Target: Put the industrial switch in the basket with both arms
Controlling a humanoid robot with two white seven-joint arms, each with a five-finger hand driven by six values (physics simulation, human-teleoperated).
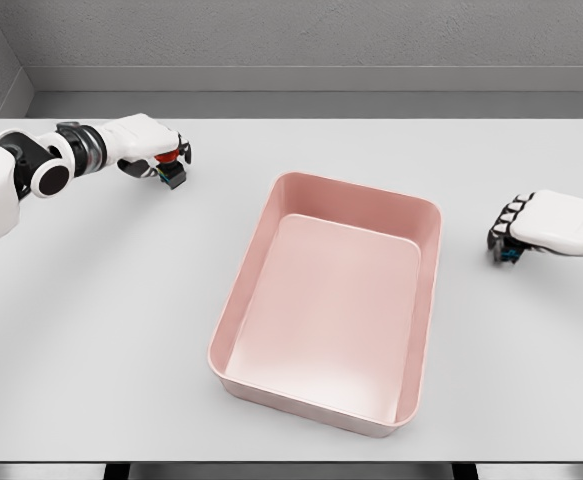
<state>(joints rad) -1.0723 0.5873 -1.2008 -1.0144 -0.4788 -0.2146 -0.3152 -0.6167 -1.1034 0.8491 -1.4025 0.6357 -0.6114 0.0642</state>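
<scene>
The industrial switch (pixel 172 157) is a small dark block with a red button, at the table's far left. My left hand (pixel 167 162) comes in from the left and is curled over it, so only the red top and a dark lower corner show. The pink rectangular basket (pixel 427 300) lies in the middle of the table with nothing inside. My right hand (pixel 506 240) rests low over the table to the right of the basket, its fingers curled with nothing seen in them.
The grey table (pixel 111 330) runs to a front edge at the bottom of the view. A grey wall stands behind it.
</scene>
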